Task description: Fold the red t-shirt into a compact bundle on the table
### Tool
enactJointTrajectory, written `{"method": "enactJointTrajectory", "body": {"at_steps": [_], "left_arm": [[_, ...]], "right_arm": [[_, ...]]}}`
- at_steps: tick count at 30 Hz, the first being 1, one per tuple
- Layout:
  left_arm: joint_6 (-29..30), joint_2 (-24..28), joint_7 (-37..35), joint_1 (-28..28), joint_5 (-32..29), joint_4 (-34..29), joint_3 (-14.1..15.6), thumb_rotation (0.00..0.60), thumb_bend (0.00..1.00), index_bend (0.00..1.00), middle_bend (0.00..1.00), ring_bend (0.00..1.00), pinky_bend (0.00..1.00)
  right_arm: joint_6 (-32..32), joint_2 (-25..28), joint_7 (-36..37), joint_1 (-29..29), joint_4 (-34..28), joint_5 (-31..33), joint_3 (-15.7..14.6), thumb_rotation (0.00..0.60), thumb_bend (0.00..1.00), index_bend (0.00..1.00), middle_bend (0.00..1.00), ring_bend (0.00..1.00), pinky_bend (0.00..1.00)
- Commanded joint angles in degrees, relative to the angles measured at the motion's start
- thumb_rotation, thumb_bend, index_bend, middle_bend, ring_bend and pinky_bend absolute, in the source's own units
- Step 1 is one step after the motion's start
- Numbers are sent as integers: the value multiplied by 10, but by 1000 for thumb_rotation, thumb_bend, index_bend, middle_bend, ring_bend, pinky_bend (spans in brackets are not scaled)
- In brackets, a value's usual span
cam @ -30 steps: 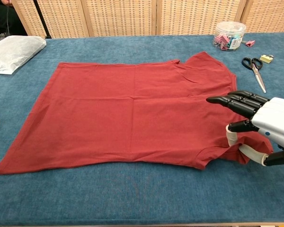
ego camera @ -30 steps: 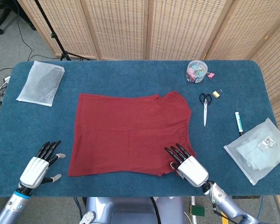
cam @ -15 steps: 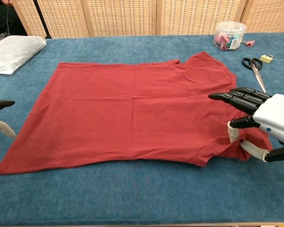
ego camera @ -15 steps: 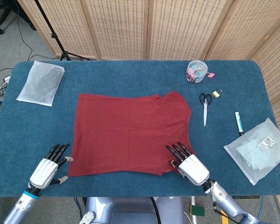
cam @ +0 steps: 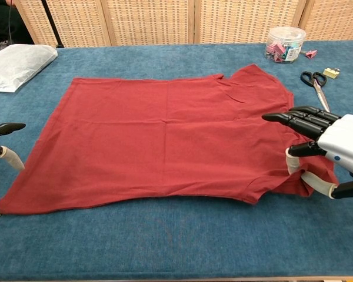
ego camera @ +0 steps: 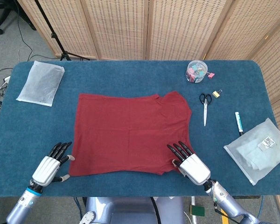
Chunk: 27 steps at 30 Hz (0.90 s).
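- Red t-shirt point(ego camera: 130, 133) spread flat on the blue desk point(ego camera: 130, 77), unfolded, between the two hands; neck and one sleeve toward the right hand's side.
- Right hand point(ego camera: 190, 164) at the shirt's near corner on its side: dark fingers point(cam: 294, 120) stretched out over the sleeve edge, thumb low beside the cloth. Cloth bunched a little under the palm. Cannot tell whether fabric is actually pinched; a fold is raised between thumb and finger.
- Left hand point(ego camera: 50, 163) just outside the shirt's near corner on its side, fingers apart and extended toward the hem, empty. In the chest view only the fingertips point(cam: 9, 127) show at the frame edge.
- Beyond the right hand, past the shirt: scissors point(ego camera: 205, 106), small binder clip, clear tub of clips point(ego camera: 196, 71).
- Outboard of the right hand: marker point(ego camera: 239, 122), clear bagged packet point(ego camera: 259, 148).
- Far beyond the left hand: white plastic bag point(ego camera: 41, 83).
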Motion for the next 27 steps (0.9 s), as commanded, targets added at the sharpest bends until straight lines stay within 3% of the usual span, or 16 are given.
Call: {"method": "enactJointTrajectory", "body": {"at_steps": [1,12,16,27], "left_arm": [[-2,-1,-6,-3,-2,1,0,600,166,404,0,0,0],[-9,-6,-38,-11,-5,9,6,600,282,408,0,0,0],[-20,-1,-67,-15,-8,0,11,600,369,415,0,0,0],[-53,9,-124,-27,-22,-23,17,600,464,582,0,0,0]], "right_arm": [[0,1,-1,0,-1,0,0,600,569,597,0,0,0],[0,4,-5,0,-4,2,0,600,569,596,0,0,0],[1,6,-3,0,-5,3,0,600,569,597,0,0,0],[-2,11,-5,1,-10,6,1,600,569,597,0,0,0]]}}
